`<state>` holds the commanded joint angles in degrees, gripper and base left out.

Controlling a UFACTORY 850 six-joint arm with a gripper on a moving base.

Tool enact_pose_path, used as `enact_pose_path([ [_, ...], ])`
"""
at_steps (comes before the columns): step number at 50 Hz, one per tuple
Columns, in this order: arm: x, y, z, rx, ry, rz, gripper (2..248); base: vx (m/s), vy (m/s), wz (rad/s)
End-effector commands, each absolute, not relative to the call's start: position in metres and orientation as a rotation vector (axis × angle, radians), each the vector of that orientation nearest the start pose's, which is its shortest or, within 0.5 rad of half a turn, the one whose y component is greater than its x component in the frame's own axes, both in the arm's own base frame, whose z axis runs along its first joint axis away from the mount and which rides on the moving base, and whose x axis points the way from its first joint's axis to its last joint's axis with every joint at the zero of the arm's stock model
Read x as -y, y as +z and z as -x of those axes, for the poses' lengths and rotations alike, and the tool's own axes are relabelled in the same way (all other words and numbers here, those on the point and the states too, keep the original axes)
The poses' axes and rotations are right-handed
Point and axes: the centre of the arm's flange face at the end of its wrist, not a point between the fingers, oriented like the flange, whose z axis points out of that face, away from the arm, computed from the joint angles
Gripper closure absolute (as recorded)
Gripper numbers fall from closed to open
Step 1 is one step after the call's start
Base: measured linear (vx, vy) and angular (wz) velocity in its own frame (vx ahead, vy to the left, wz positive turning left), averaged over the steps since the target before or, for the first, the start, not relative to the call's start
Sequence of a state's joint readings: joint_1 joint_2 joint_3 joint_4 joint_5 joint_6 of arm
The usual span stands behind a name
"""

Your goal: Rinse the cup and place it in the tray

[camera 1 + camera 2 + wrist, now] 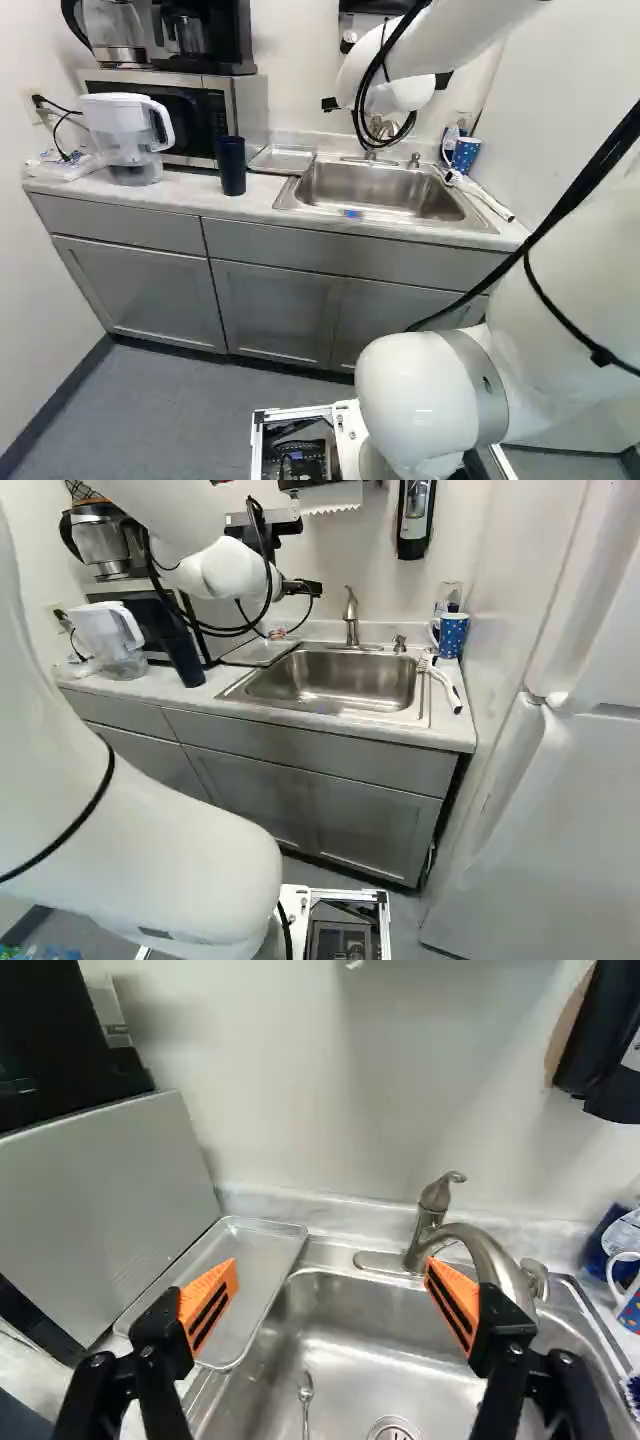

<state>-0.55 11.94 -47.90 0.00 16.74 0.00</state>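
My hand (330, 1278) is spread wide, with nothing between the orange pads (208, 1305); it hangs above the sink (330, 670) and faces the faucet (490, 1260). The tall dark blue cup (231, 165) stands upright near the front edge of the counter (185, 192), between this edge and the microwave (185, 115); the tray (250, 1270) lies toward the back edge, between the microwave and the sink. A dotted mug (453, 635) stands at the back right corner of the counter; I take the tall cup as the one to rinse, but this is my guess.

I judge that the work is at its beginning; the cup is not in my grip, and I see no water running. If I open the water first, I should push the lever (436, 1195) gently with one finger, and keep the other finger away from the spout; if I take the cup first, I should come level, one finger on each side, and close softly around its middle, because a tall cup may tip easily. For the rinse, I would hold its mouth below the stream, turn it to pour out, and lift it over the tray's rim before I set it down; the spoon (305, 1390) in the sink I should not hit.
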Motion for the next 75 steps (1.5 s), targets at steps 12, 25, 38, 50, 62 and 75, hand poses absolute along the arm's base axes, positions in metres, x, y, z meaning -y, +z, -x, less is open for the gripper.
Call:
enact_pose_path([
  [12, 0.007, 0.641, -0.455, -0.019, -1.951, 2.474, 3, 0.000, 0.000, 0.000],
  [25, 0.009, 0.641, -0.459, -0.023, -1.951, 2.477, 3, 0.000, 0.000, 0.000],
  [38, 0.012, 0.641, -0.470, -0.032, -1.951, 2.483, 3, 0.000, 0.000, 0.000],
  [50, 0.016, 0.642, -0.482, -0.042, -1.950, 2.489, 3, 0.000, 0.000, 0.000],
  [62, 0.020, 0.642, -0.497, -0.051, -1.950, 2.494, 3, 0.000, 0.000, 0.000],
  [75, 0.025, 0.643, -0.514, -0.061, -1.951, 2.499, 3, 0.000, 0.000, 0.000],
])
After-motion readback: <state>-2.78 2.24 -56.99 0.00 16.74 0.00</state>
